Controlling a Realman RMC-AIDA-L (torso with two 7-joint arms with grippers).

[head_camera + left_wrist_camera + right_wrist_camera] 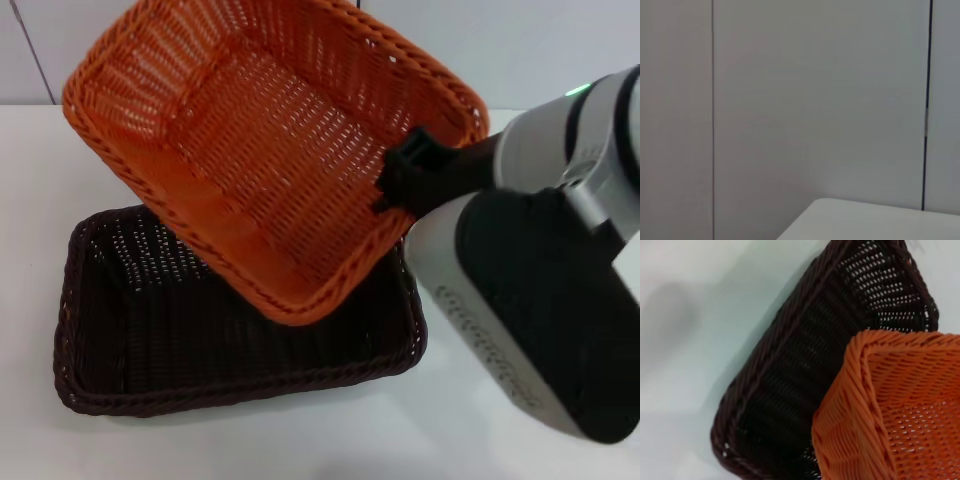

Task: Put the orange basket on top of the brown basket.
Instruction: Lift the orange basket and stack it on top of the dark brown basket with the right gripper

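A white table (40,160) holds the brown basket (150,330), a dark woven tray sitting flat with its open side up. Above it hangs the orange basket (270,150), lifted clear of the table and tipped steeply, so its open inside faces up and toward the robot's head. Its lowest corner dips over the brown basket's interior, near the middle; whether that corner touches the weave below cannot be told from here.

The right gripper (405,180) comes in from the robot's right side, its black fingers clamped on the orange basket's braided rim along the right-hand edge. Holding by one edge only is likely why the basket hangs tilted: the unsupported far side swings its own way. The bulky grey and black right forearm fills the lower right of the head view.

From the right wrist camera, the orange basket's corner overlaps the brown basket's rim and dark interior, with bare table beyond. This suggests the carry is roughly over the target but not yet square to it.

The left arm is not visible in the head view; its wrist camera shows only a pale wall (815,100) and a table corner, so it appears parked away from the work.

The orange basket looks rotated against the brown one, so it probably needs levelling and turning before lowering.
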